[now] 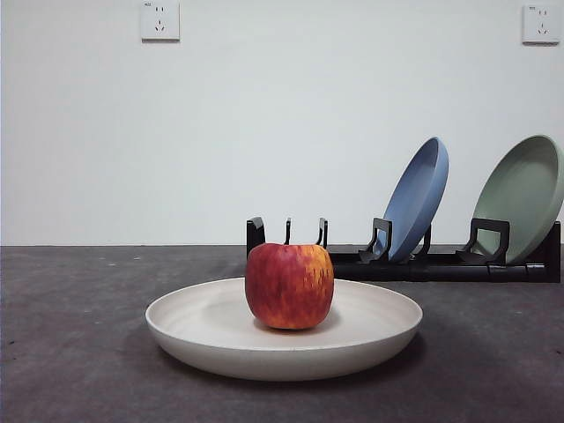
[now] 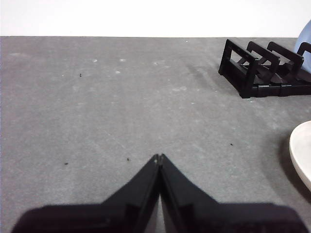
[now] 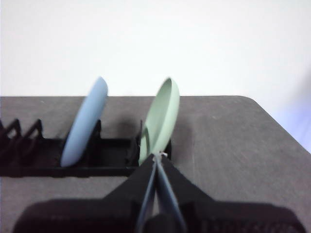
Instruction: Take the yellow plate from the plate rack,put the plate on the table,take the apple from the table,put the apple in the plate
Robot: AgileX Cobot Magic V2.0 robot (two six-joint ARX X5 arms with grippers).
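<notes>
Both of my claws are sitting closed and holding nothing: my left claw (image 2: 159, 158) is hanging over bare bench (image 2: 121, 107), its jaw tips pressed together, with the rim of the plate (image 2: 302, 153) off to one side and the end of the rack (image 2: 262, 68) farther out. My right claw (image 3: 158, 158) is pointing at the rack, jaws meeting just before the green plate (image 3: 163, 116), which is standing beside the blue plate (image 3: 87, 121). From the front, the apple (image 1: 289, 285) is resting upright in the middle of the plate, which is lying flat on the bench before the rack. I am seeing no readable writing; two wall sockets (image 1: 159, 20) are showing above.
</notes>
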